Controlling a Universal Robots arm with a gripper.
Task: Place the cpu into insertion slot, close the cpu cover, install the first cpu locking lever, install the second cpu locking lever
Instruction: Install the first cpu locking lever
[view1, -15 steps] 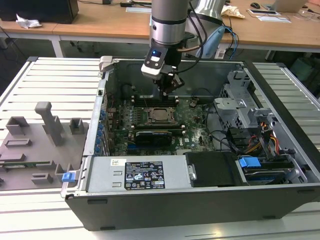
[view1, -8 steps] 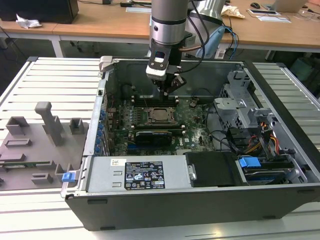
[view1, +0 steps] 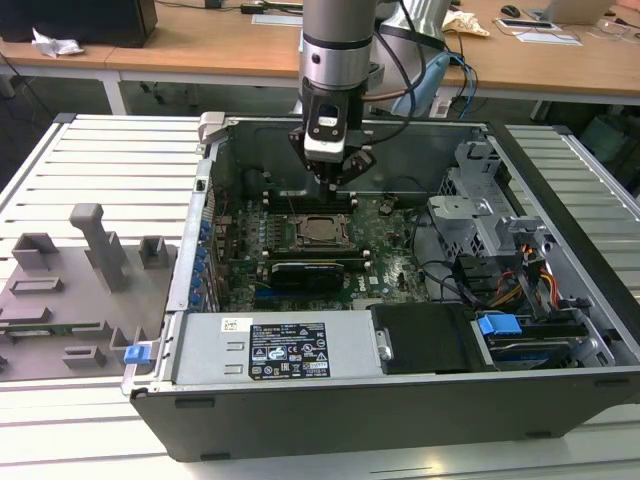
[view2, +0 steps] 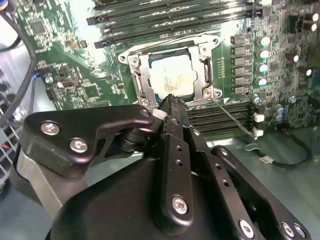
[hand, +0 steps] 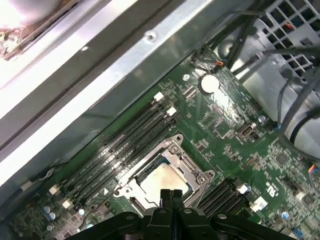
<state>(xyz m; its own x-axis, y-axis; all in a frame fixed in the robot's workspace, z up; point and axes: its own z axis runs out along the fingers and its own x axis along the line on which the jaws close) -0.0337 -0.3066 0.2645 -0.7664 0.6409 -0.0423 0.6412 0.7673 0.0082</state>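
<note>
The cpu (view1: 322, 230) (view2: 172, 77) (hand: 165, 181) lies in the insertion slot (view1: 322, 243) on the green board, its silvery top showing. The cpu cover (view2: 141, 75) (hand: 186, 161) lies flat around it, framing the chip through its window. A thin wire lever (view2: 231, 119) runs out from one corner of the socket across the memory slots. My gripper (view1: 335, 180) (view2: 170, 100) (hand: 170, 194) hangs just above the socket's edge. Its fingers are shut together with nothing between them, and their tips sit over the rim of the cover.
Long black memory slots (view2: 165, 20) (hand: 117, 145) flank the socket on both sides. The computer case's wall (view1: 400, 150) rises close behind the arm. A drive cage (view1: 478, 215) and cables (view1: 520, 280) fill the exterior view's right. A grey fixture plate (view1: 70, 290) lies outside the case.
</note>
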